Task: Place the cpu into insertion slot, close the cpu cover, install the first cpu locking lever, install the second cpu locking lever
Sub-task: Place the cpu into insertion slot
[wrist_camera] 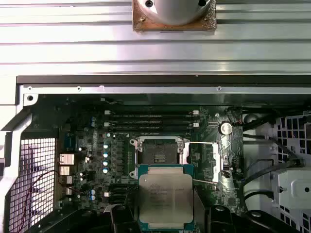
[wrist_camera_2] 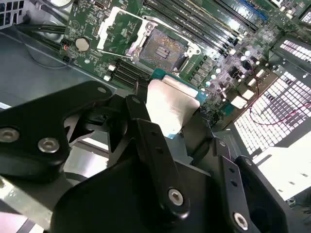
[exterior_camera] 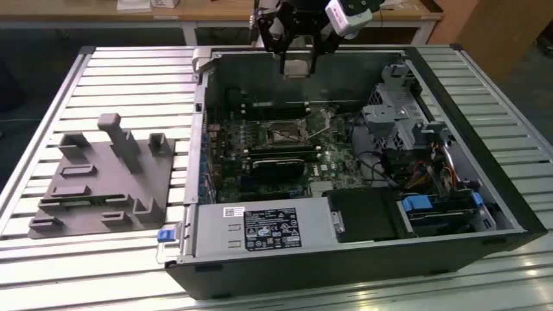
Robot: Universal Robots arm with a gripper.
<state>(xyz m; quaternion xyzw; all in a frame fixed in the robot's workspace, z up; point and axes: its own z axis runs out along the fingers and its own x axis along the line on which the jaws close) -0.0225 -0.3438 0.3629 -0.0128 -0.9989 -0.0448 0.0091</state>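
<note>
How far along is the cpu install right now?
Nothing is seated yet. The gripper holds the cpu over the open case. The insertion slot is empty and the cpu cover stands open. Placing, closing and locking remain.

Slatted metal table (exterior_camera: pixel 129 78), wooden workbench (exterior_camera: pixel 78 11) behind

You are in a robotics workshop. Below your pincer (exterior_camera: pixel 296 66), an opened computer case (exterior_camera: pixel 346 265) lies on a ribbed metal table (exterior_camera: pixel 129 71). A grey moulded parts stand (exterior_camera: pixel 95 188) sits well off to the pincer's side, toward the exterior view's left. Wooden workbenches (exterior_camera: pixel 87 11) stand behind it.
</note>
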